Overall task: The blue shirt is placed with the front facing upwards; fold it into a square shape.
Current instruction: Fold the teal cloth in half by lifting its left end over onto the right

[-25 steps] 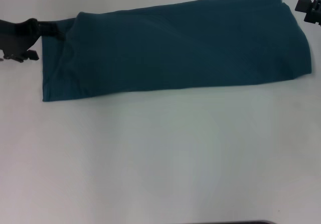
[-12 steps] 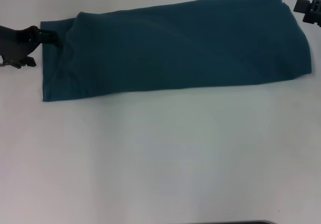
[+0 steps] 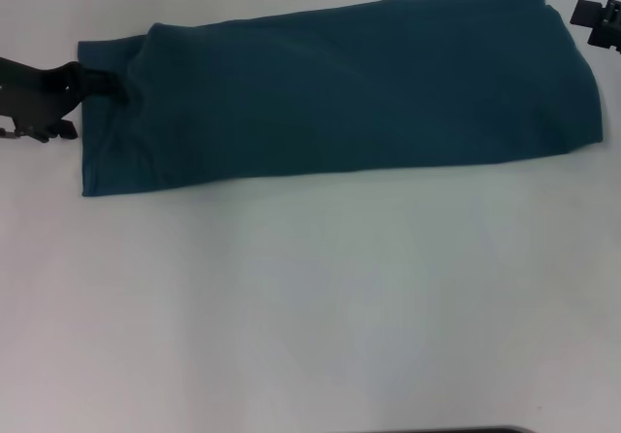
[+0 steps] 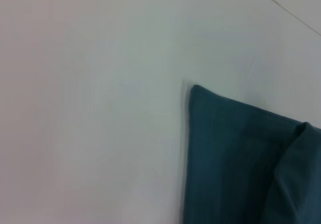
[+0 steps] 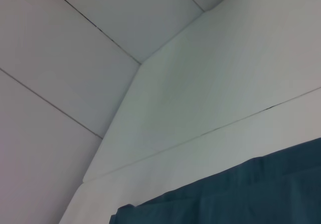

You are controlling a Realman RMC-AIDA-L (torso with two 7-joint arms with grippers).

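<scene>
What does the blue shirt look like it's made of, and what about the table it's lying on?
The blue shirt looks like soft matte knit cloth, probably cotton: it folds into rounded edges and shallow creases with no shine. The table looks like a smooth, hard white board, perhaps laminate or painted, with a faint sheen and thin seam lines in the right wrist view; the exact material is unclear.

bare test-bench setting, most likely a lab or robot work cell rather than a home. plain white table (image 3: 310, 307) fills the head view from 9 to 3 o'clock, no cloth, no clutter, no household goods. right wrist view shows a white panelled wall (image 5: 75, 58) beyond the table edge (image 5: 150, 153), thin dark seams running between the flat panels, a boxed enclosure look. only item on the surface is the blue shirt (image 3: 349, 93), lying toward 12 o'clock.
</scene>
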